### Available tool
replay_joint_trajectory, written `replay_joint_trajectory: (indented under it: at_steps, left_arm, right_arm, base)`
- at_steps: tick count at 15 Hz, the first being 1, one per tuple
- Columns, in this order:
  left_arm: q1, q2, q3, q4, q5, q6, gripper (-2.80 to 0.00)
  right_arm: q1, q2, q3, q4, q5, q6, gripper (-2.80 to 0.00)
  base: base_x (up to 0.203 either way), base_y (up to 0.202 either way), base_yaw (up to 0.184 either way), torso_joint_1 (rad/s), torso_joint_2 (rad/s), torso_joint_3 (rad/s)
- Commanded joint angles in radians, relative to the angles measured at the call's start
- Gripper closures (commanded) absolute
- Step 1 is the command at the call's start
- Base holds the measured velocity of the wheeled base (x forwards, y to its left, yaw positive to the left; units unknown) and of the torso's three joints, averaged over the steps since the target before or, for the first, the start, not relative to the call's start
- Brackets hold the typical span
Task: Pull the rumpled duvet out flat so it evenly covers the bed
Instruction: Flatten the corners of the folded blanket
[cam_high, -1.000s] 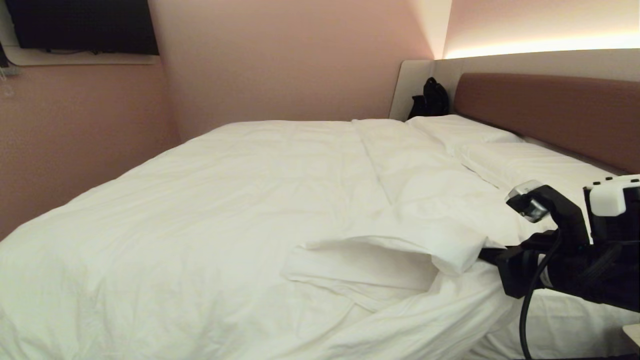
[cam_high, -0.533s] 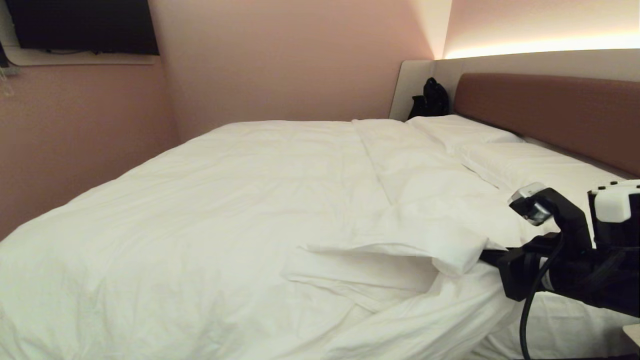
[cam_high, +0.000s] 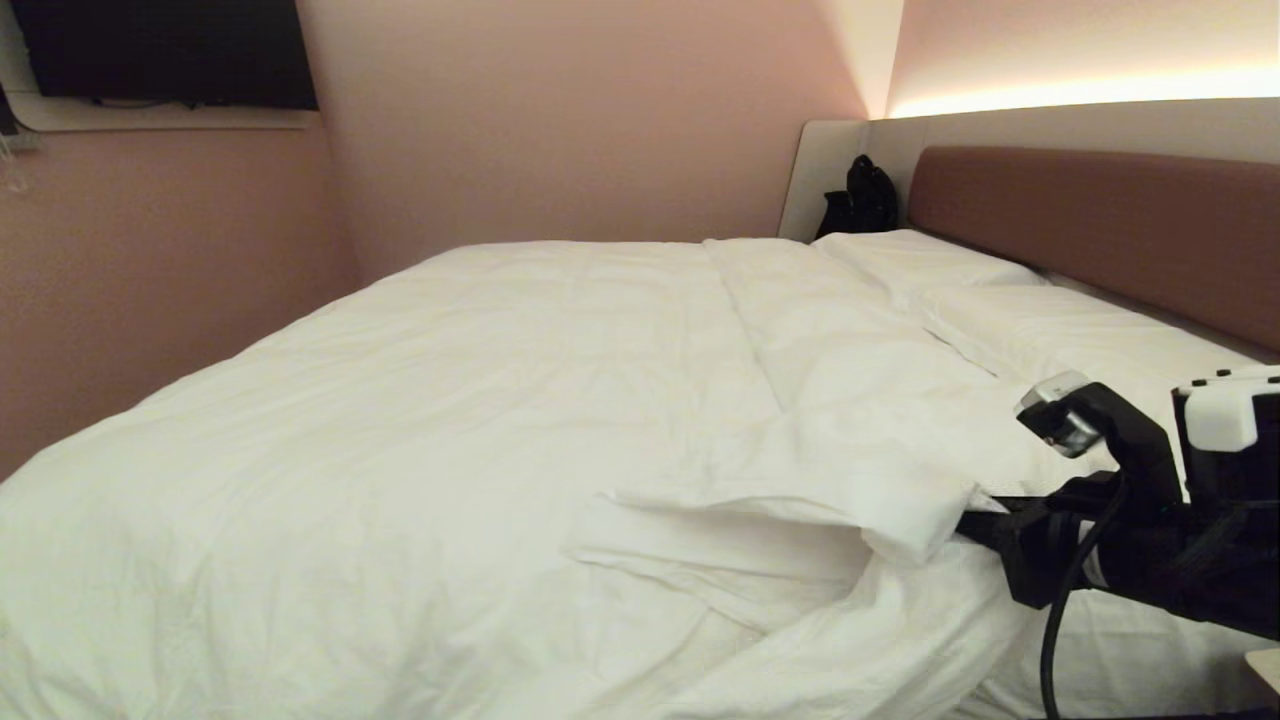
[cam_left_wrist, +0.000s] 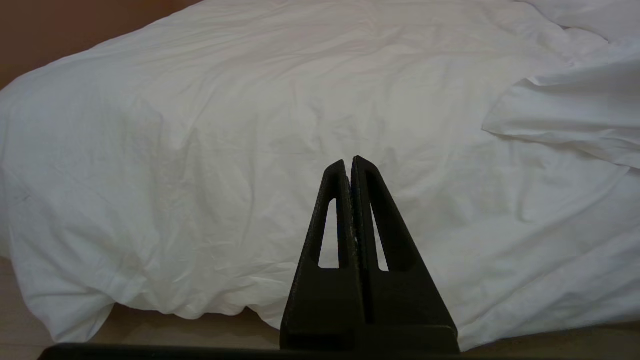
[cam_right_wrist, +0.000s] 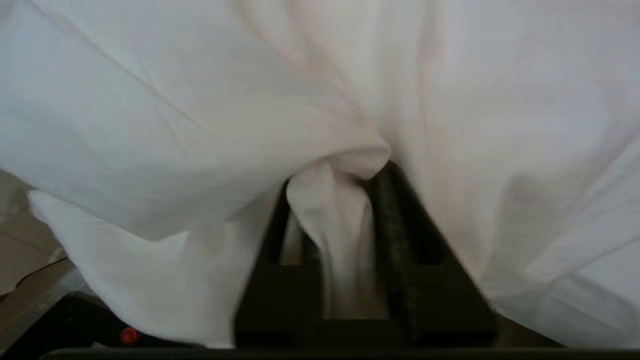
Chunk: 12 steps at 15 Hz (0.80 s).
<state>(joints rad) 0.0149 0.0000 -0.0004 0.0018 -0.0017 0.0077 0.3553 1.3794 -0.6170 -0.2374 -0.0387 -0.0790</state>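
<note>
The white duvet (cam_high: 480, 420) covers most of the bed (cam_high: 1100, 220), and its near right corner (cam_high: 760, 510) is folded back on itself in a puffy flap. My right gripper (cam_high: 985, 522) reaches in level from the right, its tips tucked under that flap. In the right wrist view my right gripper (cam_right_wrist: 337, 177) stands open, with a loose fold of the duvet (cam_right_wrist: 330, 220) hanging between the parted fingers. Low before the bed's near side, my left gripper (cam_left_wrist: 350, 160) is shut on nothing and points at the duvet (cam_left_wrist: 250, 125).
Two white pillows (cam_high: 1050, 325) (cam_high: 920, 255) lie along the brown headboard. A black bag (cam_high: 860, 200) sits in the far corner by the headboard. A dark screen (cam_high: 160, 50) hangs on the left wall. A strip of floor (cam_left_wrist: 150, 330) shows under the duvet's hanging edge.
My right gripper's jaws have parted from their grip on the duvet corner. The flap has sagged a little. The left arm has not moved.
</note>
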Motion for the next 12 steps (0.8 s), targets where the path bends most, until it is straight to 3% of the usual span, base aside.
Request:
replay_joint_trajectory:
  at_steps: [1,12]
  left_arm:
    - [0.000,0.000,0.000,0.000,0.000,0.000,0.00]
    - [0.000,0.000,0.000,0.000,0.000,0.000,0.00]
  right_arm:
    - [0.001,-0.004,0.000,-0.002,-0.002,-0.002,-2.80]
    - [0.013,-0.222,-0.050,0.047,0.001,-0.017,-2.80]
  base:
    - [0.000,0.000,0.000,0.000,0.00,0.000]
    - [0.000,0.000,0.000,0.000,0.00,0.000]
